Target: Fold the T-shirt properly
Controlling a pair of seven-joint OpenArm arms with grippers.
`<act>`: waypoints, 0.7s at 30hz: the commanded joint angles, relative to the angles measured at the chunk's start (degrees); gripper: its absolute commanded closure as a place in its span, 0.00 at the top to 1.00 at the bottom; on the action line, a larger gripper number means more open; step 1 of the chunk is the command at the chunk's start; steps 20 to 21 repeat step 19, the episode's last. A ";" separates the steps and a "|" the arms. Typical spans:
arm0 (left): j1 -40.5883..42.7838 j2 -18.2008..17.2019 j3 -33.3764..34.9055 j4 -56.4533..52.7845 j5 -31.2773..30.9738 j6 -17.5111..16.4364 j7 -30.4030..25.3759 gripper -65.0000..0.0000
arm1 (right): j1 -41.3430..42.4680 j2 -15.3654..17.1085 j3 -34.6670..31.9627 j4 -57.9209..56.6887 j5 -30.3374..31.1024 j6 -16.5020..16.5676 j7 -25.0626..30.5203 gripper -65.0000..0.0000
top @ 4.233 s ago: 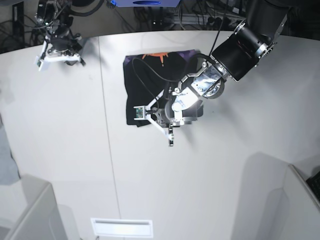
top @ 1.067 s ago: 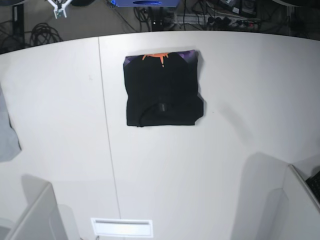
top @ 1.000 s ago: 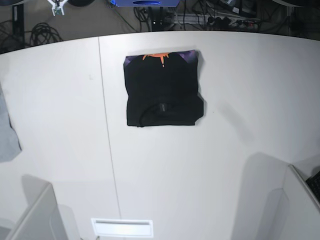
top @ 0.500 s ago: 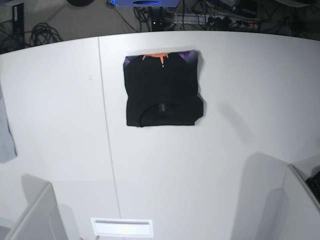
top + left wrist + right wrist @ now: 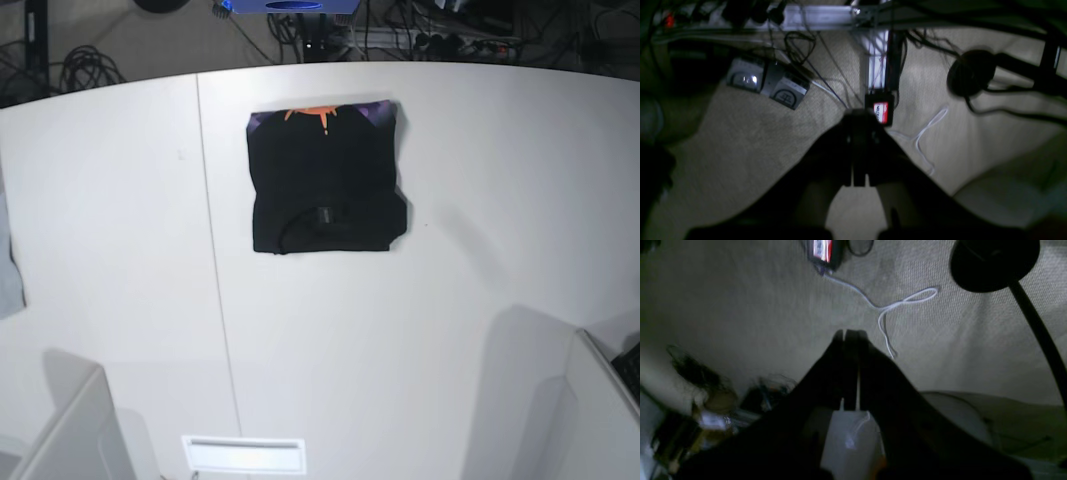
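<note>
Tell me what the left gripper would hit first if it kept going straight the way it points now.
Probably the carpeted floor: the shut left gripper aims there, near a small black device with a red label. Depth is unclear.

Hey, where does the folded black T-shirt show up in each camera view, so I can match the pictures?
Base: the T-shirt lies folded on the white table, above centre, orange-and-purple print peeking out at its far edge.
Left wrist: not in it; the shut left gripper points at carpet and cables.
Right wrist: not in it; the shut right gripper is over carpet.
Shared landmark: the looped white cable on the floor, in both wrist views only.
</note>
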 commanded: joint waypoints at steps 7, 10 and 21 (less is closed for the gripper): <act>-3.19 -1.27 9.06 -2.03 -0.31 0.13 -0.51 0.00 | 2.59 -1.92 0.18 -2.26 -0.10 -0.01 5.58 0.00; -3.19 -1.27 8.97 -1.77 -0.31 0.13 -0.77 0.00 | 2.68 -2.27 0.27 -2.35 -0.01 -0.01 5.58 0.00; -2.67 -1.19 8.97 3.86 -0.66 0.13 -0.95 0.00 | 3.65 -2.27 0.27 -2.09 -0.01 -0.01 5.76 0.00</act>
